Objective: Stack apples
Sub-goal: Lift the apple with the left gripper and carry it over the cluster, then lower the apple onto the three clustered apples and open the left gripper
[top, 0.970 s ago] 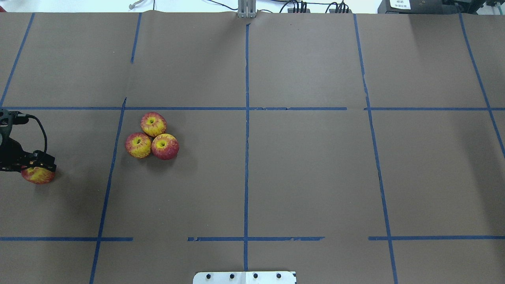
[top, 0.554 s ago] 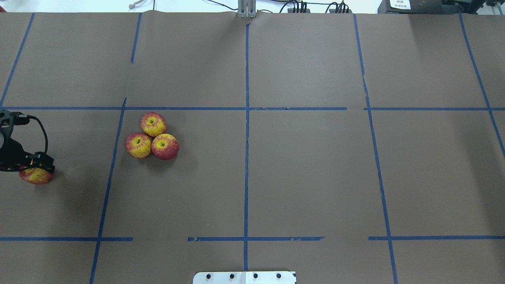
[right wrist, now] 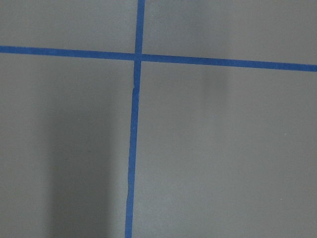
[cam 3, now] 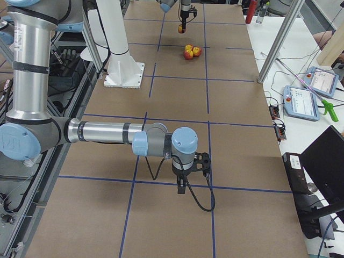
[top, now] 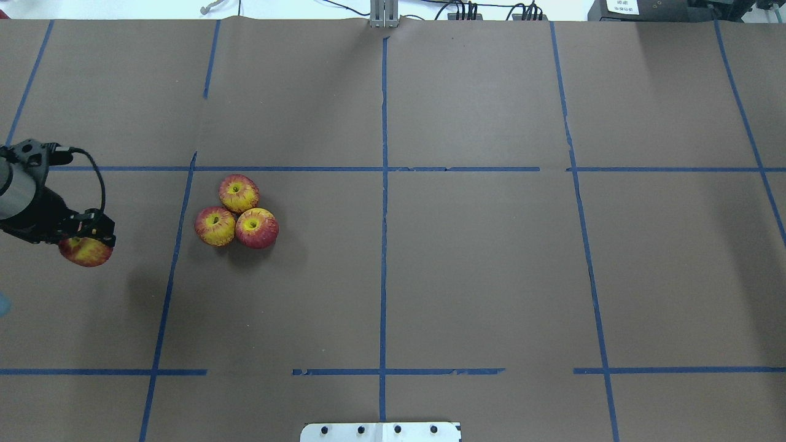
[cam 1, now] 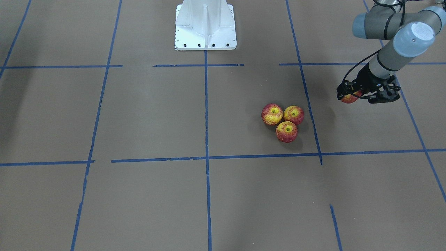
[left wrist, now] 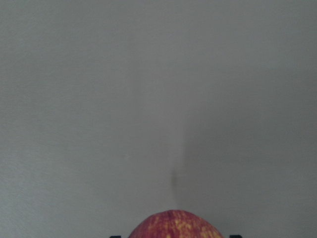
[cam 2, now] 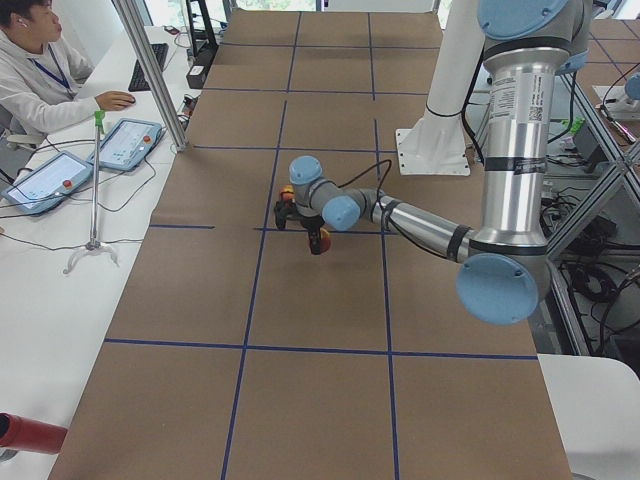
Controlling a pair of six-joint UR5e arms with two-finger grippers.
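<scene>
Jaws of the left gripper (top: 89,238) are clamped on one apple (top: 83,254) and hang clear of the brown desk (top: 491,276) beneath them, the apple's shadow falling apart from it. Far off from those jaws, the right gripper (cam 3: 181,186) hovers over a cross of blue tape (right wrist: 134,57); its jaws are wide apart. Well apart from the left jaws, toward the desk's middle, the three other apples (top: 242,218) sit touching in a tight triangle, stems up. The held apple lies between the jaws, its bulk poking out past their tips; the wrist view shows only its rounded crown. It looks small, light, hard and glossy, so it will likely roll or squirt out if pinched off-centre. The safest hold seems to be across its widest girth, as the jaws appear to have it.
</scene>
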